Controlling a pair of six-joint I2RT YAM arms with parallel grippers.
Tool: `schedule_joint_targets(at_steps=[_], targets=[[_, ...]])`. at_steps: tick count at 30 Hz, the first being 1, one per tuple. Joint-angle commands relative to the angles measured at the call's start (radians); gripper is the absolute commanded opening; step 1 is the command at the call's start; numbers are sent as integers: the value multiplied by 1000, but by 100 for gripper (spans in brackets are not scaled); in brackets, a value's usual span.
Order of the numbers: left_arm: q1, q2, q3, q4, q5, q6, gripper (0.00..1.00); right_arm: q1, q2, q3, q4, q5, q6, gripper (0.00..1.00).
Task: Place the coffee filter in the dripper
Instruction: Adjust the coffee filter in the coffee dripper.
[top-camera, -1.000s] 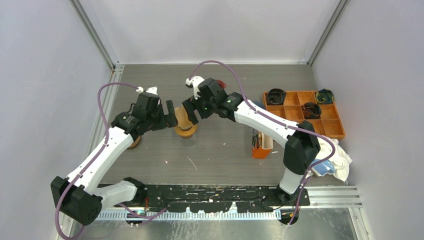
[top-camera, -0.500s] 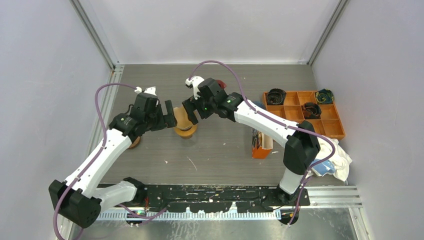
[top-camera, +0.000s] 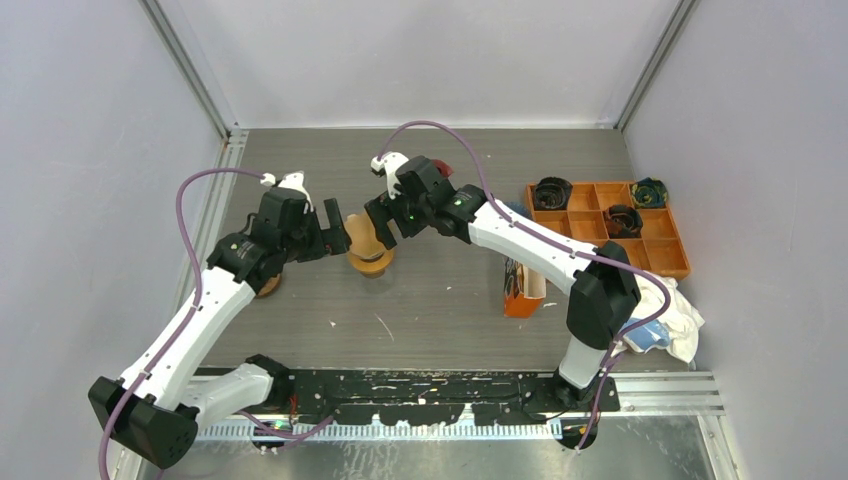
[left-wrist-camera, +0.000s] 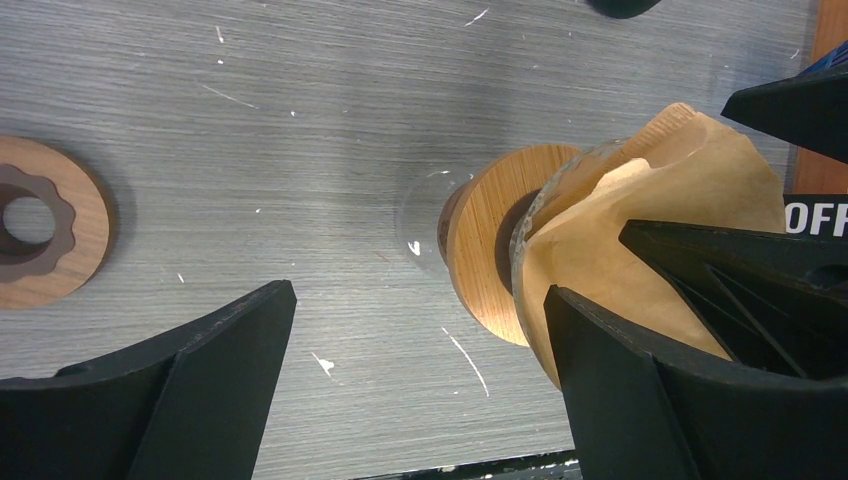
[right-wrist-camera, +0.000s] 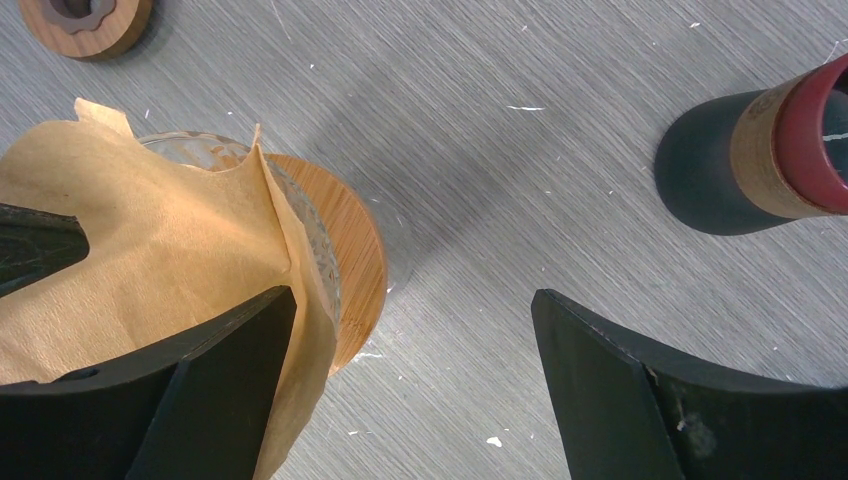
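Filter: coffee filter (left-wrist-camera: 650, 200) sits rumpled in dripper (left-wrist-camera: 490, 250), cone upright | left gripper (left-wrist-camera: 418, 295): jaws wide, empty, filter by one finger | right gripper (right-wrist-camera: 415, 295): jaws wide, empty, filter by one finger | both arms flank it, about equally near

An orange plastic tray with compartments (top-camera: 660, 250) sits on the right of the grey wood-grain table (top-camera: 440, 300) and holds dark round pieces (top-camera: 551, 192). Near it are an orange carton (top-camera: 518, 290) and a crumpled white cloth (top-camera: 680, 320). A flat wooden ring with a dark scalloped centre (left-wrist-camera: 40, 235) lies on the left.

Bright even light, soft shadows; nearby fingers (left-wrist-camera: 200, 400) perhaps slightly blurred.
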Motion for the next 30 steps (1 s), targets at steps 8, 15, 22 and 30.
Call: schedule_joint_targets(at_steps=[8, 15, 22, 30], targets=[[7, -6, 43, 23, 1, -4, 99, 2, -47, 46, 37, -36, -19, 95], [6, -3, 41, 21, 5, -4, 99, 1, -67, 47, 48, -57, -17, 96], [6, 4, 42, 22, 6, -4, 99, 1, -88, 44, 63, -66, -18, 96], [6, 1, 46, 26, 8, -5, 99, 2, -130, 20, 103, -80, -20, 97]])
